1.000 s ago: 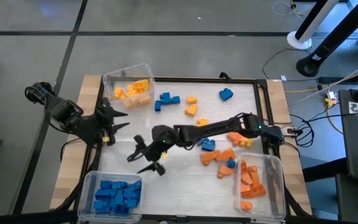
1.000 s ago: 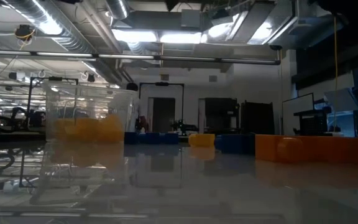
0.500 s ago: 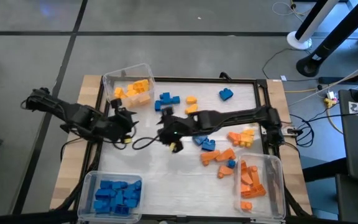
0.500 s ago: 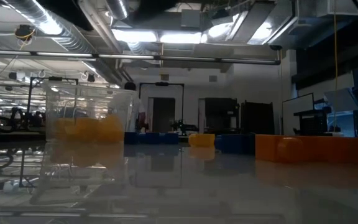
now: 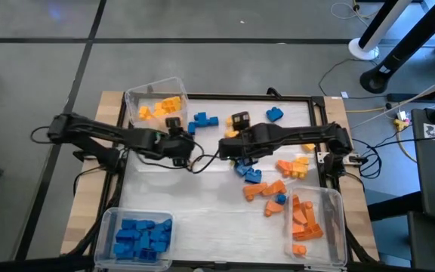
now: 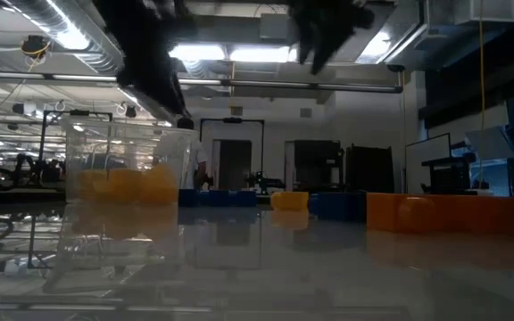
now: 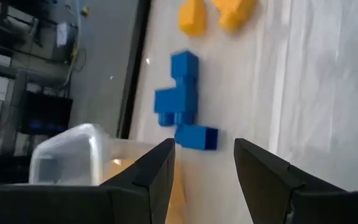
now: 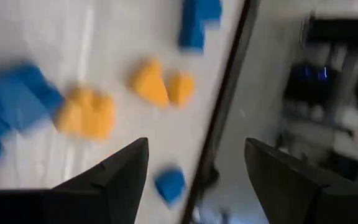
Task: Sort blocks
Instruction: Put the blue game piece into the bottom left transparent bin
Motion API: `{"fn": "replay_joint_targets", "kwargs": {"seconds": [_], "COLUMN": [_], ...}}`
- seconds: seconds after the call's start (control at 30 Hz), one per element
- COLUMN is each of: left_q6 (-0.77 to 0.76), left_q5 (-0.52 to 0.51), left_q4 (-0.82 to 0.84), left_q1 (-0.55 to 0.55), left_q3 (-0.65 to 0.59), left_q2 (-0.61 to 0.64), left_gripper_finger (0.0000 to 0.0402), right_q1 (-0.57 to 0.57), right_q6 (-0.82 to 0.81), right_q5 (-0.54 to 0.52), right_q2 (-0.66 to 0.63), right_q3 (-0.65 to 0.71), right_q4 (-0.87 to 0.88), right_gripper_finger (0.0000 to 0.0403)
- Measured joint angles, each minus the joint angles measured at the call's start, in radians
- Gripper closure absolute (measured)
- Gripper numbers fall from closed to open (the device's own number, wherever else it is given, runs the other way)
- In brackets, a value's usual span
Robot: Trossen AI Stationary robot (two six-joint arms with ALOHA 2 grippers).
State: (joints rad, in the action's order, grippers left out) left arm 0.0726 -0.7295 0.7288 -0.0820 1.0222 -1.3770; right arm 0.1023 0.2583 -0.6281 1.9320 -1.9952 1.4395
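Near the tabletop's far edge we hover both grippers, left gripper [image 5: 178,143] and right gripper [image 5: 229,145], open and empty (three bins [image 5: 138,234] part-filled); loose blocks [image 5: 202,122] remain unsorted.

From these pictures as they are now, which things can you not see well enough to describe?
- High view: the yellow blocks in mid-table lie partly under the right gripper.
- High view: the blue blocks are partly covered by the right gripper.
- Right wrist view: blocks are blurred; studs cannot be made out.
- Low view: the orange blocks merge into one band; no count possible.
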Motion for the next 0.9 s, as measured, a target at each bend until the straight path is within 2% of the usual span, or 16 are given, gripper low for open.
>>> {"fn": "replay_joint_targets", "kwargs": {"seconds": [0.1,0.17,0.5,0.9], "left_q6": [0.02,0.02,0.081,0.14], "left_q5": [0.006,0.006,0.011,0.017], "left_q4": [0.001,-0.002,-0.117,-0.188], "left_q1": [0.042,0.066,0.14,0.216], "left_q3": [0.0,0.0,0.0,0.0], "left_q2": [-0.086,-0.135,-0.306,-0.385], "left_gripper_finger": [0.0247,0.0247,0.0247,0.0247], "right_q1": [-0.022,-0.038,-0.131,-0.162], "right_q6": [-0.07,-0.095,-0.1,-0.122], "right_q5": [-0.067,-0.102,-0.103,-0.075], "right_q2": [-0.01,-0.034,-0.213,-0.38], "right_q3": [0.022,0.047,0.19,0.437], "right_q4": [0.119,0.13,0.128,0.045], "right_gripper_finger": [0.0137,0.0137,0.0137,0.0137]}}
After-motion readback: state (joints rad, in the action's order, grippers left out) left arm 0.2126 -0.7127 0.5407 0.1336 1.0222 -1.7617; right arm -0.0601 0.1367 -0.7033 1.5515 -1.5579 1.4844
